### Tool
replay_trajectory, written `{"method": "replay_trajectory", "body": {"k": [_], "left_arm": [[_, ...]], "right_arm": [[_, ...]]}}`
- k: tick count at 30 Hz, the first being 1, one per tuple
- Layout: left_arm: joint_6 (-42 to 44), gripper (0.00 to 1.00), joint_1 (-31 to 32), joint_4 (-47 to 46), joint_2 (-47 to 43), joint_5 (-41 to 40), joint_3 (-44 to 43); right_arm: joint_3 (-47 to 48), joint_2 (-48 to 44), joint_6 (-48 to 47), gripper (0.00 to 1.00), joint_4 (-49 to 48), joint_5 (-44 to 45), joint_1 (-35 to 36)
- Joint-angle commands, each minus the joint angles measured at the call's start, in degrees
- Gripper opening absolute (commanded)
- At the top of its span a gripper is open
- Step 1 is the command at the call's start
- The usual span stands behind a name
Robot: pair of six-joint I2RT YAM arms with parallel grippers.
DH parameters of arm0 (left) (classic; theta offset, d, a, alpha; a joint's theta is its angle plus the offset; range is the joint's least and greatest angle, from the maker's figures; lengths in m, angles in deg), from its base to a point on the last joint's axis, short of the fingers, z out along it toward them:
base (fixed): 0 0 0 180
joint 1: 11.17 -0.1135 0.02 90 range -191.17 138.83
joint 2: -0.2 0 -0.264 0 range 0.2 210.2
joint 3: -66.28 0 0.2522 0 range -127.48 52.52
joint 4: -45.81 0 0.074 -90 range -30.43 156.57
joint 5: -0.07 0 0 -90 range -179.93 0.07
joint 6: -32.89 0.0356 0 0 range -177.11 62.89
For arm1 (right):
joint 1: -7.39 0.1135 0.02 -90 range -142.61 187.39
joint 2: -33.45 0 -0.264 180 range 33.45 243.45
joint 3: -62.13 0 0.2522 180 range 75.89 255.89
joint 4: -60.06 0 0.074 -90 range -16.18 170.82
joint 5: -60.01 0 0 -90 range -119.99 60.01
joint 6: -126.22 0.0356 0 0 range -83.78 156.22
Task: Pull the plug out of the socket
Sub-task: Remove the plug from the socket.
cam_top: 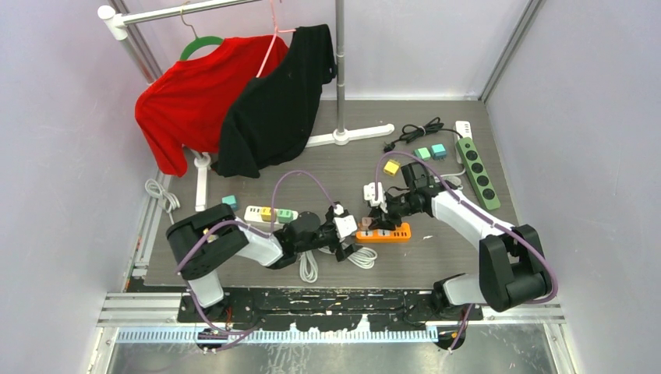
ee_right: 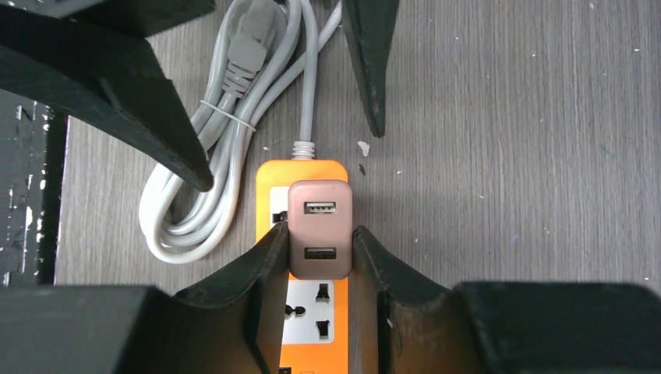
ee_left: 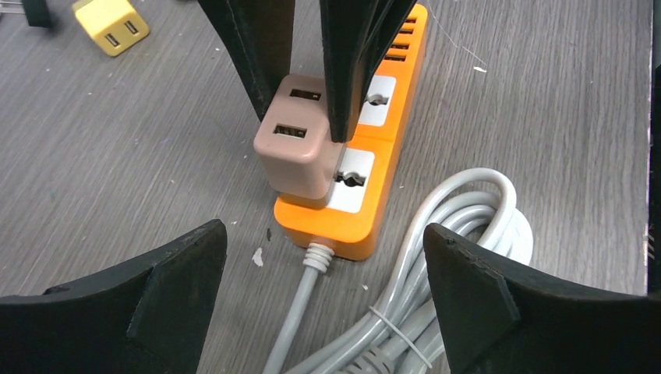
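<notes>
The left gripper (ee_left: 324,228) hovers at the cord end of the orange power strip (ee_left: 366,226), fingers spread wide and gripping nothing. The coiled white cable (ee_left: 468,234) lies just beside the strip's near long edge. The brown USB plug (ee_right: 319,204) is seated in the end socket and overhangs the strip's far edge. The right gripper (ee_right: 320,234) is clamped on the plug's two side faces. Beyond the strip the table (ee_left: 117,156) is bare up to a yellow adapter (ee_left: 111,25).
</notes>
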Motion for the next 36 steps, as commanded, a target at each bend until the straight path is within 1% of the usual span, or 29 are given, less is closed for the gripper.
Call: {"method": "replay_trajectory", "body": {"k": [1,4,7,11,12,18,21,22,23,25,27,29,31,33,35,36], "left_arm": [[0.5,0.94,-2.4,-6.9,3.4,5.6,-2.8],[0.5,0.92,-4.4,-10.6,6.1,10.4,-3.0],[1.8,0.90,-5.1,-14.6,9.1,13.1,-3.1],[0.7,0.88,-5.7,-14.8,11.4,15.7,-4.8],[0.2,0.84,-5.7,-14.7,12.0,16.6,-5.2],[-1.2,0.71,-5.8,-12.2,13.9,19.9,-7.8],[-1.6,0.66,-5.8,-11.1,14.4,20.7,-8.3],[-1.7,0.63,-5.9,-10.9,14.5,20.9,-8.4],[-1.9,0.58,-6.0,-10.9,14.7,21.2,-8.4],[-2.4,0.44,-6.2,-10.9,15.0,21.5,-8.3],[-2.7,0.31,-6.6,-11.1,15.1,21.5,-7.8],[-3.0,0.22,-6.9,-11.5,15.1,21.3,-7.1],[-3.2,0.16,-7.3,-11.8,15.2,21.3,-6.4],[-3.4,0.14,-7.6,-11.8,15.3,21.2,-6.2],[-3.6,0.12,-7.6,-11.8,15.5,21.2,-6.3],[-3.7,0.11,-7.7,-11.6,15.7,21.2,-6.5]], "right_arm": [[2.8,-1.6,-4.2,0.15,3.4,-4.2,-1.7],[2.7,-1.4,-5.3,0.15,4.1,-4.8,-1.9],[2.8,-1.0,-6.8,0.15,5.1,-5.6,-1.9],[2.9,-0.7,-8.1,0.15,6.1,-6.0,-1.9],[2.9,-0.6,-8.1,0.15,6.1,-6.0,-1.9],[2.8,-0.3,-8.3,0.13,6.0,-6.4,-1.8],[2.7,-0.3,-6.6,0.11,4.4,-6.2,-1.1],[2.5,-0.3,-4.9,0.11,3.3,-5.9,-0.8],[2.5,-0.3,-3.6,0.10,2.3,-5.6,-0.7],[2.5,-0.3,-0.6,0.09,0.4,-4.8,-0.7],[2.9,-0.5,0.4,0.08,-0.3,-3.5,-0.9],[3.4,-0.7,0.4,0.06,0.4,-2.9,-1.6],[3.7,-0.7,-2.4,0.04,3.5,-2.8,-2.1],[4.0,-0.2,-10.7,0.02,9.9,-4.8,-2.1],[4.2,0.9,-19.6,0.01,17.1,-9.3,-1.4],[4.4,1.4,-21.6,0.01,18.9,-11.0,-0.7]]}}
